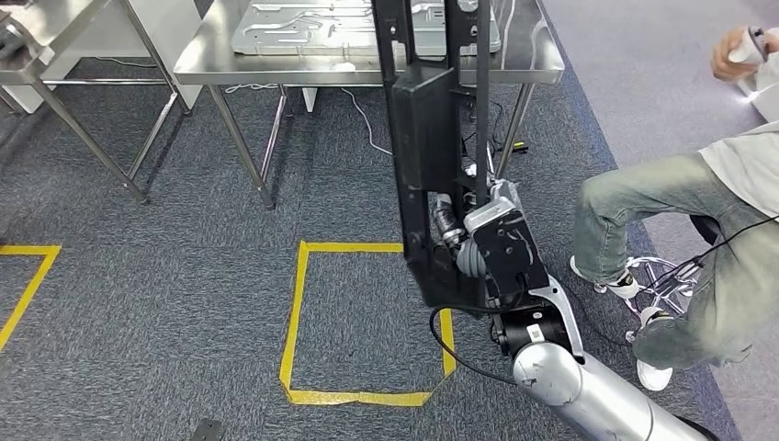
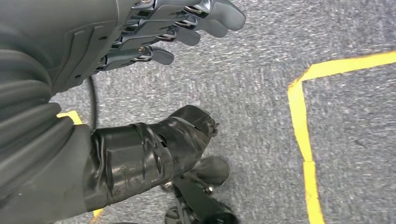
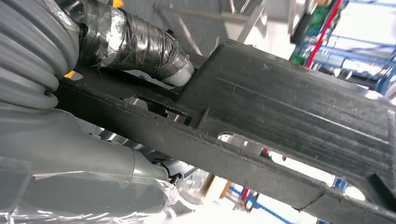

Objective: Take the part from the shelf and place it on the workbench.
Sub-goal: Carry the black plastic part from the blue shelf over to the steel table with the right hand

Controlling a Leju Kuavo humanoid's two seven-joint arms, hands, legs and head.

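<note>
My right hand (image 1: 478, 241) is clamped on the long black plastic frame part (image 1: 424, 138), fingers wrapped around its lower end, and I'm holding it upright so it runs from the middle of my head view out to twelve o'clock. From the wrist, the same black part (image 3: 280, 116) slants across in front of my tape-wrapped thumb (image 3: 135, 44), its ribbed surface and slotted openings plain to see. The part's upper stretch crosses in front of the shiny stainless-steel tabletop (image 1: 211, 55) at twelve o'clock, which carries a flat pressed silver metal panel (image 1: 303, 26). My left hand (image 2: 154, 35) hangs over the grey carpet (image 2: 261, 107) with nothing in it, fingers apart and loosely curved. A square of yellow floor tape (image 1: 296, 312) lies on the carpet at six o'clock, just beside the part's lower end. At three o'clock a person in pale jeans (image 1: 661, 239) sits near my right arm.
</note>
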